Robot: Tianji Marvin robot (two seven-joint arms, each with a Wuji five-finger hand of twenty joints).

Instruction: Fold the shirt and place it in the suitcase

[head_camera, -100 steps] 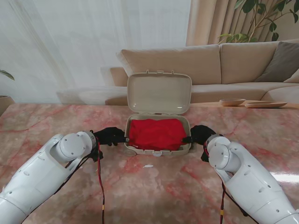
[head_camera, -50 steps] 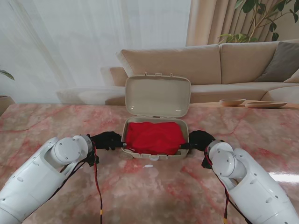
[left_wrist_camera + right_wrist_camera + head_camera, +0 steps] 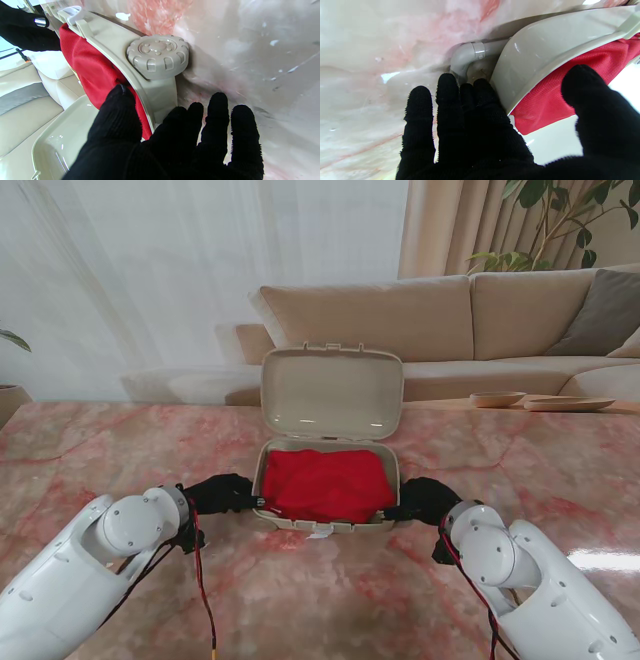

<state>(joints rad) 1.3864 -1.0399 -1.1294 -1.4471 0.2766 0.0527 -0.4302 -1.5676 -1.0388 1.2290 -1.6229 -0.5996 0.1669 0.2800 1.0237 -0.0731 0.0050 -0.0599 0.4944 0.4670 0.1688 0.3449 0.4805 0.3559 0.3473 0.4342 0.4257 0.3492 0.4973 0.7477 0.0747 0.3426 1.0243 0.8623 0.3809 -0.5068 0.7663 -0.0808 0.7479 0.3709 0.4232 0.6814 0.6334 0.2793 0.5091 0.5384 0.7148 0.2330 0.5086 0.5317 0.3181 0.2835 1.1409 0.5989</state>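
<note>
The small beige suitcase [image 3: 268,516] lies open on the marble table, its lid [image 3: 332,392] standing upright. A folded red shirt [image 3: 325,485] fills its base. My black-gloved left hand [image 3: 218,493] grips the case's left side and my right hand [image 3: 425,500] grips its right side. In the left wrist view the left hand [image 3: 175,140] has its thumb over the rim on the shirt [image 3: 92,67], its fingers beside the wheel [image 3: 157,56]. In the right wrist view the right hand [image 3: 482,130] has its thumb on the shirt [image 3: 560,100] and its fingers against the case wall [image 3: 545,47].
Pink marble table [image 3: 320,600] stretches all around the case. Wooden bowls [image 3: 497,398] sit at the far right edge. A beige sofa [image 3: 450,310] and curtains stand behind the table. A tiny white scrap [image 3: 122,16] lies by the case's front.
Both hands have drawn the suitcase nearer to me and slightly left across the table, with the shirt still inside and the lid still up.
</note>
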